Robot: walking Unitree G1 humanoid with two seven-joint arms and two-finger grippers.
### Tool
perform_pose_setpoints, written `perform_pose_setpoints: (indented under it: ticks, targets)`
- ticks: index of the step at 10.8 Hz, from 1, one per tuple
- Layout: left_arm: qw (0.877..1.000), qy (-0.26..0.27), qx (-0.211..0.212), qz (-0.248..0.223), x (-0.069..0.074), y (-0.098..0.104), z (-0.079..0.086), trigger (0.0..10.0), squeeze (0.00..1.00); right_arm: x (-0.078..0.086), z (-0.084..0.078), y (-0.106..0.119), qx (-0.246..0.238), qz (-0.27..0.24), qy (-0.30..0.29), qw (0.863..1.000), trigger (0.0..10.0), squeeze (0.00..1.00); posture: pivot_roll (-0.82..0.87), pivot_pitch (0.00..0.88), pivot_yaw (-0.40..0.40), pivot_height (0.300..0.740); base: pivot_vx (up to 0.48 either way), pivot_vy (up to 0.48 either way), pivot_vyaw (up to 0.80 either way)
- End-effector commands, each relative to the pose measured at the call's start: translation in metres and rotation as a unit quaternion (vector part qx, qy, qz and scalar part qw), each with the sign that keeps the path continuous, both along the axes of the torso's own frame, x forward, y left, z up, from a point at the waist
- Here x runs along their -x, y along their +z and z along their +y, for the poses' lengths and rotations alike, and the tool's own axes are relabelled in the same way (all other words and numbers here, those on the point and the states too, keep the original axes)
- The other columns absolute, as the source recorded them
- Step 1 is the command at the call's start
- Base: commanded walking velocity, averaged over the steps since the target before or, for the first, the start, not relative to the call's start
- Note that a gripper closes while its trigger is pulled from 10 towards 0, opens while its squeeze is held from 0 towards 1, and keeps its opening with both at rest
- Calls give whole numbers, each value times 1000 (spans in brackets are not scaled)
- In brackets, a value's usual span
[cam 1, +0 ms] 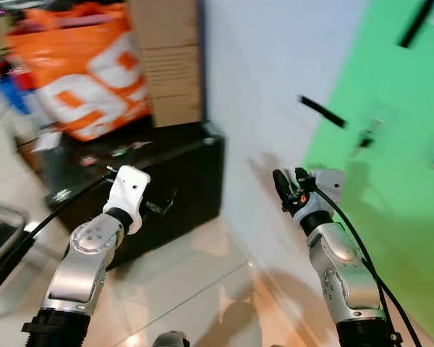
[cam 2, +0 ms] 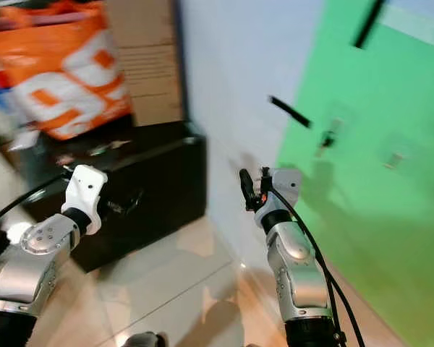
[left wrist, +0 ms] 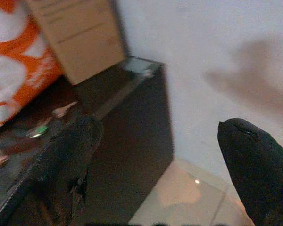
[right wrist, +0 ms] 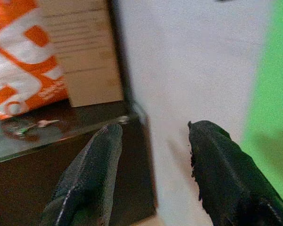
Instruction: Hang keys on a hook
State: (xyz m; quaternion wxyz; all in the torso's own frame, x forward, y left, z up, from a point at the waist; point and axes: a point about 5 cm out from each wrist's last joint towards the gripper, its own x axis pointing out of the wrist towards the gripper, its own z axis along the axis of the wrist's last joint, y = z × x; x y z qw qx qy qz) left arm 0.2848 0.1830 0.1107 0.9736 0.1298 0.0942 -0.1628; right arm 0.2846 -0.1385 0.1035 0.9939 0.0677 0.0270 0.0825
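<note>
Left end effector (left wrist: 160, 155): raised at lower left of the head view, fingers (left wrist: 68, 165) spread apart and holding nothing, pointed toward the black cabinet.
Right end effector (right wrist: 153, 165): raised at centre right of the head view, close to the white wall (cam 1: 275, 87); its two black fingers (right wrist: 92, 174) stand apart with nothing between them.
Keys (right wrist: 26, 126): separate keys, one with a green tag, lying spaced apart on top of the black cabinet, just in front of the orange bag; blurred, so details are unclear.
Black cabinet (cam 1: 181, 188): low, standing against the white wall at centre left of the head view.
Orange bag (cam 1: 87, 72): large, with white lettering, at upper left, resting on the cabinet top.
Cardboard box (cam 1: 166, 61): tall, upright beside the bag, against the wall.
Green panel (cam 1: 390, 188): fills the right of the frame; small hook-like fittings (cam 1: 367, 136) on it, too blurred to tell more.
Floor (cam 1: 195, 289): glossy pale tiles.
</note>
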Motion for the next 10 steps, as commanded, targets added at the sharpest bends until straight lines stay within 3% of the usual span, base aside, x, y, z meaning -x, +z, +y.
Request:
perform_pose_setpoints:
  ticks: [1,6,10]
  targets:
    - [1000,11,-2,-8,-1,2,3,10000,12,-1,-3,1,11,5,-12,1000,10000,1000,-15,0,3,740,289,0,800]
    - [999,33,-10,-24,0,4,6,10000,16,-9,1,1,20,13,-12,1000,10000,1000,26,0,-27,740,302,0,739]
    - [999,36,-6,-25,2,4,8,10000,20,-12,4,0,22,19,0,1000,10000,1000,36,0,-34,740,327,0,109]
